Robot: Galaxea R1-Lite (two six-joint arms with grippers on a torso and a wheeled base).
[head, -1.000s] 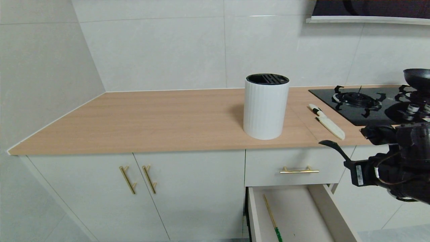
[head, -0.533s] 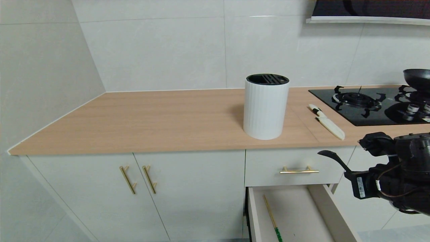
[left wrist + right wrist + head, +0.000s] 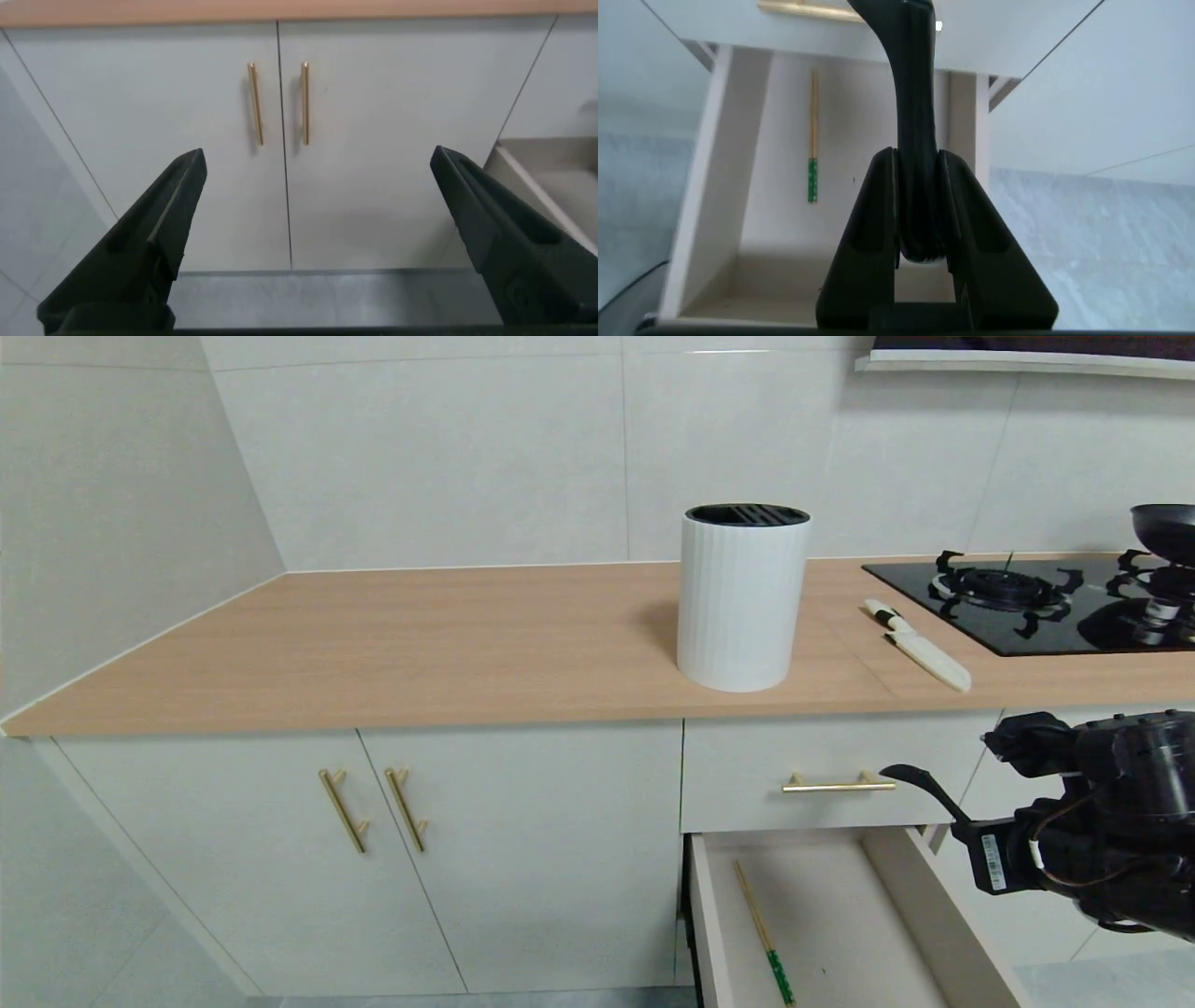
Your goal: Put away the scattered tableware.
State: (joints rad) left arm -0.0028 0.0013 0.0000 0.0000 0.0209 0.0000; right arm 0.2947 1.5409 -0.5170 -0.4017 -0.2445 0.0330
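Observation:
My right gripper (image 3: 971, 826) hangs in front of the cabinets, to the right of the open lower drawer (image 3: 882, 877), shut on a black curved utensil (image 3: 920, 786). In the right wrist view the gripper (image 3: 918, 182) clamps that utensil (image 3: 910, 84) above the drawer (image 3: 719, 168), where a pair of green-tipped chopsticks (image 3: 813, 140) lies. On the wooden counter a cream-bladed knife (image 3: 920, 647) rests beside a white ribbed holder (image 3: 742, 602) with a black slotted top. My left gripper (image 3: 318, 163) is open, low down and facing the cabinet doors.
A black gas hob (image 3: 1036, 602) with a dark pot (image 3: 1162, 527) takes up the counter's right end. A closed upper drawer with a gold handle (image 3: 836, 786) sits over the open one. Two gold door handles (image 3: 373, 807) are to the left. The chopsticks (image 3: 764, 933) lie along the drawer's left side.
My right gripper has sunk slightly with the black utensil. The head camera has shifted, so the whole picture sits differently.

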